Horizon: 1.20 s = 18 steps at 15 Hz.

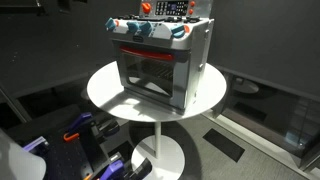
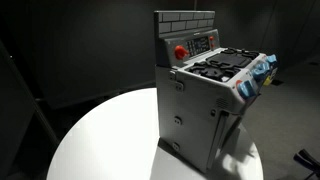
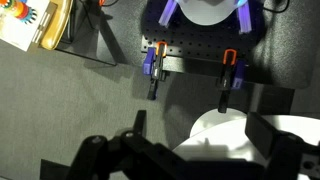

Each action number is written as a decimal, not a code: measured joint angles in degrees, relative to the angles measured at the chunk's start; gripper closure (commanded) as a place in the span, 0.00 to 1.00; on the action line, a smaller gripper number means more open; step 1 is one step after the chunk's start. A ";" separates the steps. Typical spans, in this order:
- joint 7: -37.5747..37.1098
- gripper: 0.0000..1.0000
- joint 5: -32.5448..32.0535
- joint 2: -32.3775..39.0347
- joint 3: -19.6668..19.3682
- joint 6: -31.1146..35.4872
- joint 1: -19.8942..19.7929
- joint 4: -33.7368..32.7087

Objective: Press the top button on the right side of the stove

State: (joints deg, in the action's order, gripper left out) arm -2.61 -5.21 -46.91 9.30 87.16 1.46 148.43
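So the stove [image 1: 160, 60] looks untouched to me. No arm is near it in both exterior views, so the whole approach and press are left. It's a grey box with a glass door, teal-blue knobs [image 1: 150, 30] and a dark button panel [image 2: 200, 43] on top, standing upright on the round white table [image 1: 105, 85]. In the wrist view, the end effector [image 3: 193, 128] is spread wide and empty over the grey floor [image 3: 60, 100].
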 measured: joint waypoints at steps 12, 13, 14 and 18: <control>-0.31 0.00 0.00 0.38 -0.87 5.53 0.06 -0.61; -0.36 0.00 0.00 0.65 -1.08 7.02 0.06 -1.04; -0.41 0.00 0.00 1.00 -1.28 8.51 0.06 -1.55; -0.73 0.00 0.00 3.41 -2.27 15.70 -0.19 -3.96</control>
State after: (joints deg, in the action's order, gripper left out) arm -3.34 -5.21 -43.50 7.03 102.86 1.27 144.47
